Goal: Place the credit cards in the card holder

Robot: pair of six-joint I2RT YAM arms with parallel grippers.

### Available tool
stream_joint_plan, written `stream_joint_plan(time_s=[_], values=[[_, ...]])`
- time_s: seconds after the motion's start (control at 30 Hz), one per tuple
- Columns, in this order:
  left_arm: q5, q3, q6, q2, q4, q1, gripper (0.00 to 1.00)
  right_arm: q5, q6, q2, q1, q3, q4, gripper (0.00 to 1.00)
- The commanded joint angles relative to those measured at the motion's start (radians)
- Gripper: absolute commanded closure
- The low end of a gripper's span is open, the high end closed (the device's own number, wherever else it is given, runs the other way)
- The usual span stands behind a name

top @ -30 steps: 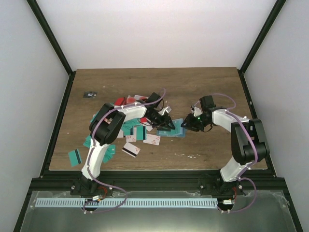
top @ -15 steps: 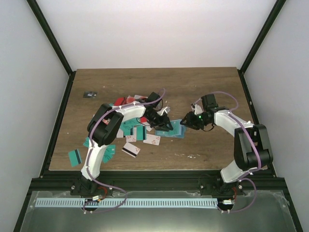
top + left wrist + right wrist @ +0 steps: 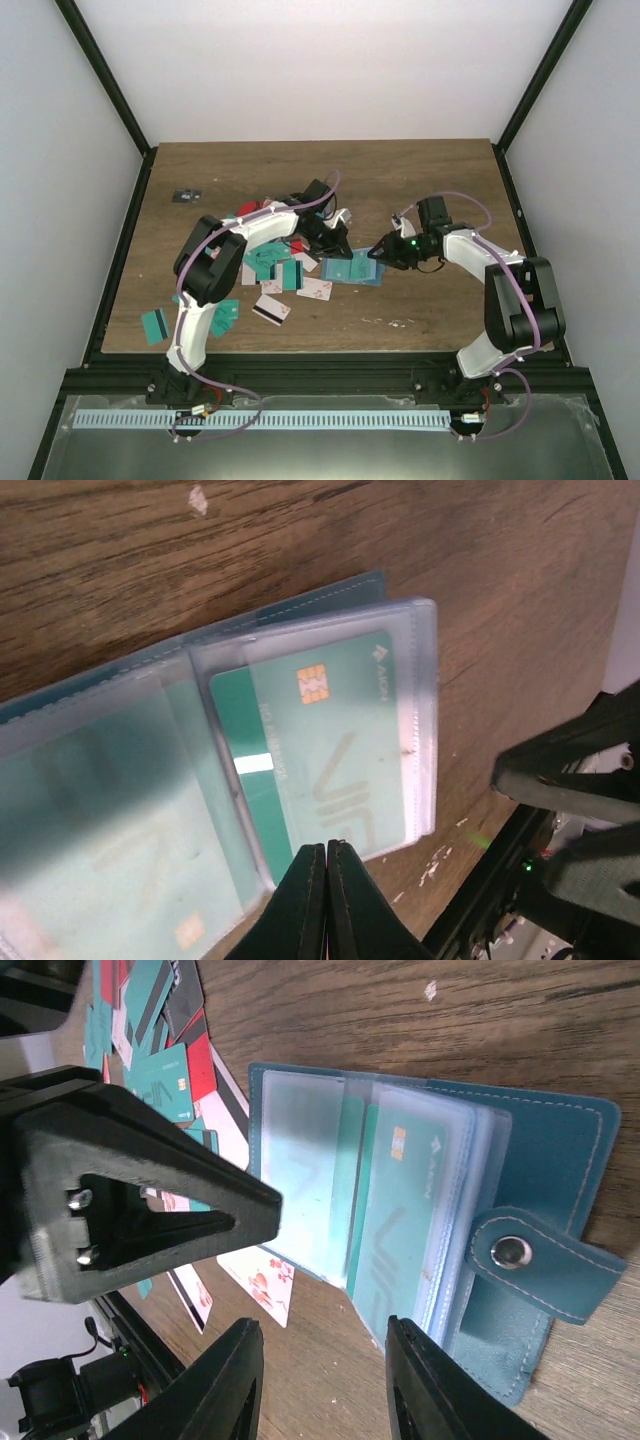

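My left claw [image 3: 327, 852] is clenched above the card holder's [image 3: 200, 680] glossy clear sleeves; my right claw [image 3: 322, 1325] hangs released over its stitched teal cover.

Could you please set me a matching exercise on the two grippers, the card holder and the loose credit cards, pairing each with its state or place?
Things:
1. left gripper
2. right gripper
3. card holder
4. loose credit cards

States or places:
A. lying open on the table
B. jaws shut
C. scattered on the holder's left side
D. jaws apart

Pairs: 1-B, 2-D, 3-A, 4-C.
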Motion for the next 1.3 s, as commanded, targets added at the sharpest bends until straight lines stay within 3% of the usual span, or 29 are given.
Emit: stream_joint_plan(time_s=[0.0, 0.67, 1.0, 1.27], values=[[-0.011, 0.028, 0.010, 0.048, -0.011, 0.000, 0.96, -0.045, 0.012, 0.016, 0.003, -0.007, 0.033, 0.64], [-0.025, 0.082, 0.006, 0.192, 0.000, -0.022, 0.96, -0.037, -0.066, 0.155, 0.003, 0.011, 0.031, 0.64], [-0.056, 0.020, -0.011, 0.190, 0.027, -0.024, 0.96, 0.054, -0.102, 0.140, 0.003, 0.037, -0.057, 0.63], [-0.054, -0.013, -0.017, 0.175, 0.042, -0.025, 0.96, -0.006, -0.080, 0.169, 0.003, -0.002, 0.014, 0.63]])
